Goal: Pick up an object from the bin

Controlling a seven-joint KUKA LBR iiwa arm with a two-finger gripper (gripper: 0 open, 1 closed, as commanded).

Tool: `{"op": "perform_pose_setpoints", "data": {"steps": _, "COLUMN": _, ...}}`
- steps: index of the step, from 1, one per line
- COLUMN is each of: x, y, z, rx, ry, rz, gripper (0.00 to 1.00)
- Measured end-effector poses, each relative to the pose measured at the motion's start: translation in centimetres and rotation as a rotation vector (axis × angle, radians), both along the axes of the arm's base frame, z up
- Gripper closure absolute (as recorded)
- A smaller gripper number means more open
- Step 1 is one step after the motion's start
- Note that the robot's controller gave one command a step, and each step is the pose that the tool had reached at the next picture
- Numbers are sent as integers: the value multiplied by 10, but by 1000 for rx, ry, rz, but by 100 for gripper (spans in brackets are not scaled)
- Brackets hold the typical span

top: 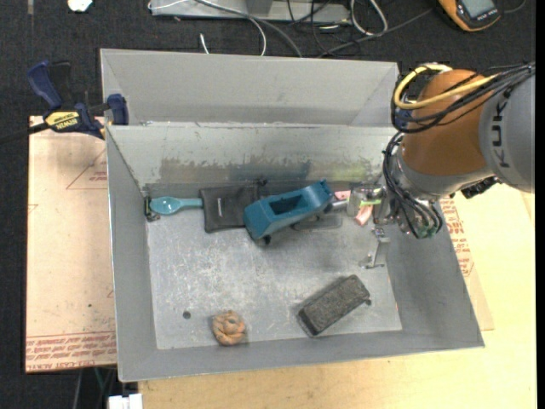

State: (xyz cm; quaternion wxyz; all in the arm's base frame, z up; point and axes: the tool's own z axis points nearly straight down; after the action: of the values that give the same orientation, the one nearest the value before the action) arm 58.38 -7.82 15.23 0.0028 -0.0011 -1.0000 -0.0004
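My gripper (373, 257) hangs low at the right side of the bin, under the orange-covered wrist, above bare floor. A dark grey rectangular block (334, 303) lies just below and to its left, near the front wall. A blue plastic tape-dispenser-shaped thing (285, 210) lies tilted to the gripper's left at the back. It rests partly on a flat black piece (226, 210). A small pink-and-white thing (361, 210) sits by the back right corner, close beside the wrist.
A teal spoon (170, 204) lies at the back left against the wall. A tan crumpled lump (228, 327) sits near the front wall, left of the grey block. The bin's sloping right wall is close to the gripper.
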Motion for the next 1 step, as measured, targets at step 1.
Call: {"op": "perform_pose_setpoints", "data": {"steps": 1, "x": 1, "y": 0, "z": 5, "rx": -1, "ry": -7, "rz": 2, "gripper": 0}}
